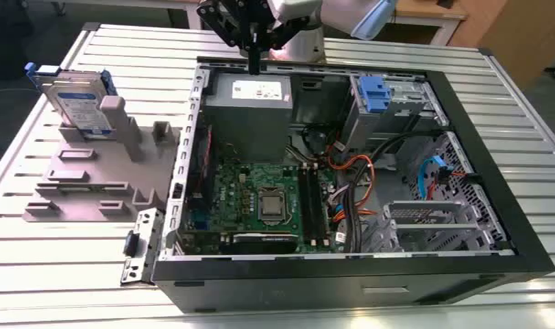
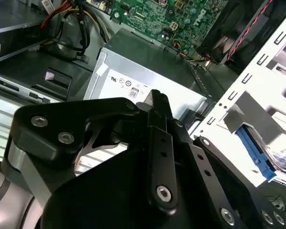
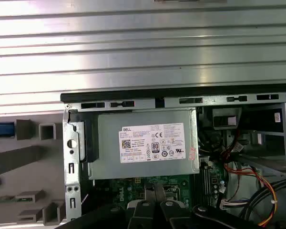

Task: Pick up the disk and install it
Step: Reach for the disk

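The disk [image 1: 80, 104], silver with a white-and-blue label and a blue carrier, stands on edge in a grey holder [image 1: 94, 175] at the exterior view's left, outside the computer case. A blue edge of its carrier [image 3: 1, 129] shows in the first wrist view. My gripper [image 1: 255, 66] hangs over the case's far wall, above the grey power-supply box [image 1: 250, 92], well to the right of the disk. Its black fingers [image 2: 155, 101] are shut with nothing between them.
The open black computer case [image 1: 497, 171] lies on a ribbed aluminium table [image 1: 58, 274]. Inside are a green motherboard [image 1: 259, 199], orange and black cables [image 1: 355, 171], and a drive bay with a blue bracket [image 1: 373, 92]. The grey power-supply box [image 3: 143, 143] lies below the gripper.
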`<state>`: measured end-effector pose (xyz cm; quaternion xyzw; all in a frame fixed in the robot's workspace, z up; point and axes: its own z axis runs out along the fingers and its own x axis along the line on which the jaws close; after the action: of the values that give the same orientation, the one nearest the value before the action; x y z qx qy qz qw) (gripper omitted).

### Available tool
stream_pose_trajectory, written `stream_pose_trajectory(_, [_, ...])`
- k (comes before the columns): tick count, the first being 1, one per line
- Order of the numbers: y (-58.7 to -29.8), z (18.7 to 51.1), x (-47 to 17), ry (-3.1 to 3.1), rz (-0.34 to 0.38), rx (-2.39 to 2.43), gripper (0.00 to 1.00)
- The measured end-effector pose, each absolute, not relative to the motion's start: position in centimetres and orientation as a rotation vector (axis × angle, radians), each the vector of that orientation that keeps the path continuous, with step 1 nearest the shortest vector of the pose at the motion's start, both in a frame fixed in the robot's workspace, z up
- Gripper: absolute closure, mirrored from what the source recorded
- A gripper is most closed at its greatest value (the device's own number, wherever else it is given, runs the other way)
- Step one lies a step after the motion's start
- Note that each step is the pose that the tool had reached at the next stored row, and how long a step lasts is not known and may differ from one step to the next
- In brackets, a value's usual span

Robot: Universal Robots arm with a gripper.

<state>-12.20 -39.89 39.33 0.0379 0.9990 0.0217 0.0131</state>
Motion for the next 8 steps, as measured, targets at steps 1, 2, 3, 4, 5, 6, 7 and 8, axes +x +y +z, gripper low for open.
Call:
stream_pose_trajectory(1, [-39.89,39.33,-12.20,3.112,0.068,0.118,0.89])
stream_pose_trajectory(2, [-39.89,39.33,-12.20,3.113,0.068,0.118,0.89])
stream_pose_trajectory(3, [-39.89,39.33,-12.20,3.113,0.068,0.118,0.89])
stream_pose_trajectory(4, [-39.89,39.33,-12.20,3.112,0.068,0.118,0.89])
stream_pose_trajectory(5, [-39.89,39.33,-12.20,3.112,0.068,0.118,0.89])
stream_pose_trajectory(6, [-39.89,39.33,-12.23,3.112,0.068,0.118,0.89])
stream_pose_trajectory(7, [-39.89,39.33,-12.25,3.112,0.068,0.118,0.89])
stream_pose_trajectory(8, [-39.89,39.33,-12.27,3.112,0.068,0.118,0.89])
